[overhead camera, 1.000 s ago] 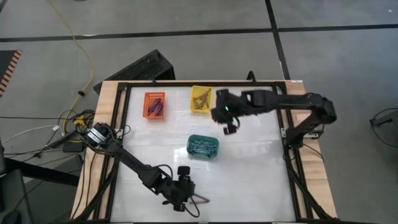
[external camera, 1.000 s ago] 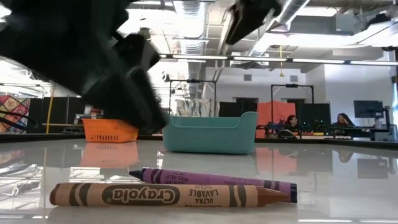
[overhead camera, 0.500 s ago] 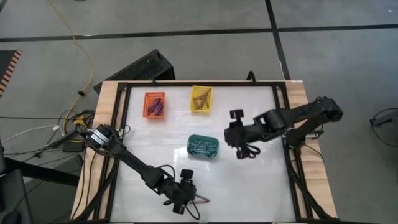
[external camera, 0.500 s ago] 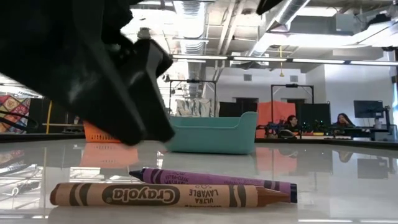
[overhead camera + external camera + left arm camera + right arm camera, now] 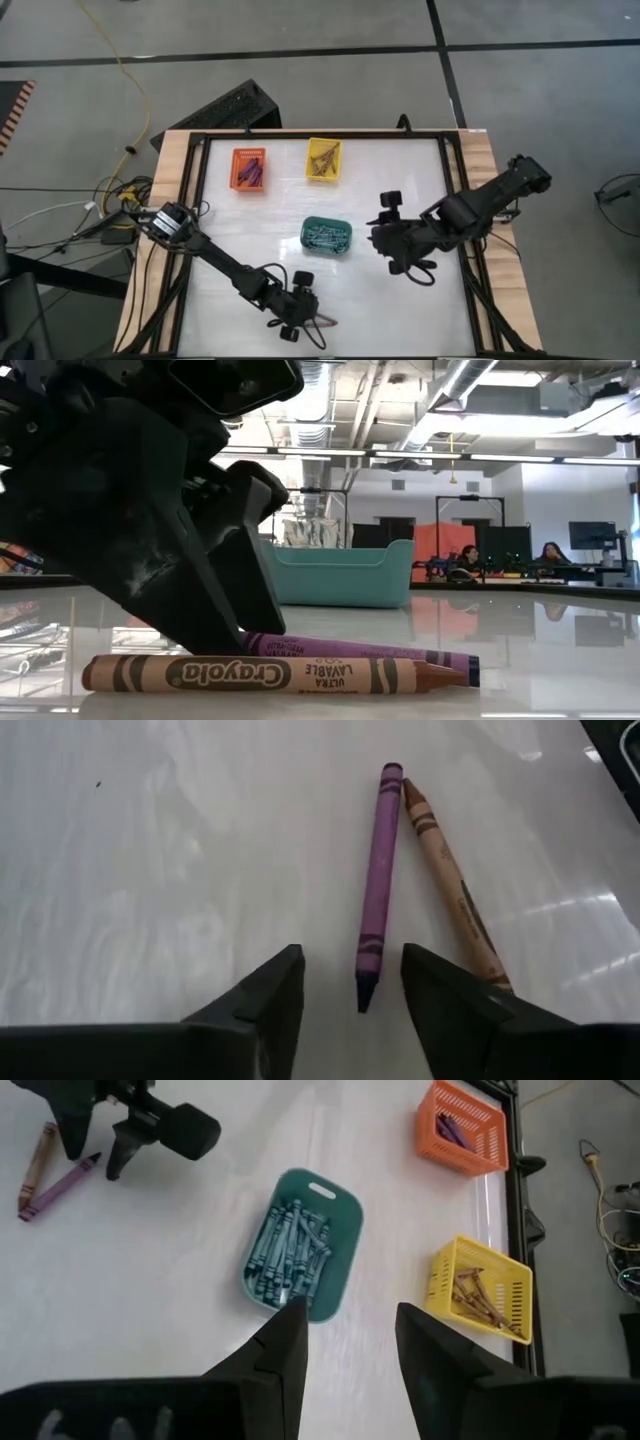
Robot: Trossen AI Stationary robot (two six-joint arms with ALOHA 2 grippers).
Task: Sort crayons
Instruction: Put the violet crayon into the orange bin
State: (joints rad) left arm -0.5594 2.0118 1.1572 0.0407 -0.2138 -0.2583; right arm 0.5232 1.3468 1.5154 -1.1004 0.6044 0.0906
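Note:
A purple crayon (image 5: 375, 880) and a brown crayon (image 5: 455, 895) lie side by side on the white table near its front edge; they also show in the low view, the purple crayon (image 5: 360, 650) behind the brown crayon (image 5: 270, 673). My left gripper (image 5: 352, 982) is open and low over the table. Its fingers stand on either side of the purple crayon's pointed end without touching it. My right gripper (image 5: 400, 262) is open and empty above the table, right of the teal basket (image 5: 326, 235).
The teal basket holds teal-grey crayons. An orange basket (image 5: 249, 168) with purple crayons and a yellow basket (image 5: 323, 159) with brown crayons stand at the far side. A black frame (image 5: 190, 200) rims the table. People sit in the room beyond.
My right gripper has gone from beside the yellow basket toward the table's near and right edges, past the teal basket. My left gripper has come down toward the table at the purple crayon's pointed end. The crayons have not moved.

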